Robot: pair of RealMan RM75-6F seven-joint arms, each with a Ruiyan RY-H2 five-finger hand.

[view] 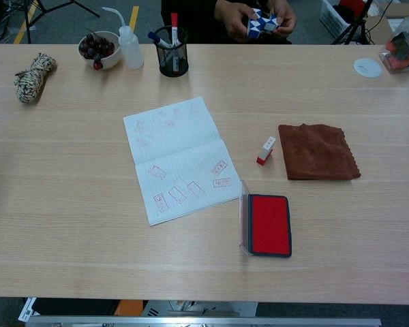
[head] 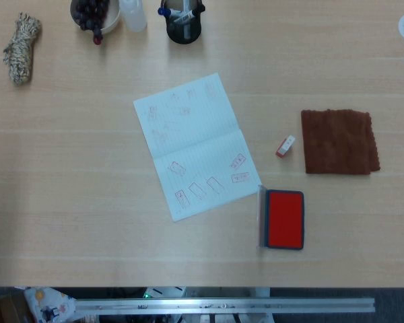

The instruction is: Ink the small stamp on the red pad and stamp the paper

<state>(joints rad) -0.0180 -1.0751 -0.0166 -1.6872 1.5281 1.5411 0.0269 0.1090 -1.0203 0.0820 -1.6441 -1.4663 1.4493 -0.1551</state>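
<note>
Only chest view: person's hands (view: 255, 17) beyond pen cup (view: 172, 42)

Pale matt wood-grain table (view: 68, 204), lined paper (view: 174, 158), fuzzy brown cloth (view: 317, 152), glossy red pad (view: 269, 224), rough twine (view: 31, 76)

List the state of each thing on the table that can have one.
ink pad: lid open, red surface exposed.
small stamp: lying on its side, untouched, beside the brown cloth.
paper: unfolded, flat, already bearing red stamp marks.
brown cloth: folded, flat.
rope: bundled in a coil.
pen holder: upright, holding markers.
bowl: upright, filled with dark fruit.
squeeze bottle: upright, capped.
</note>
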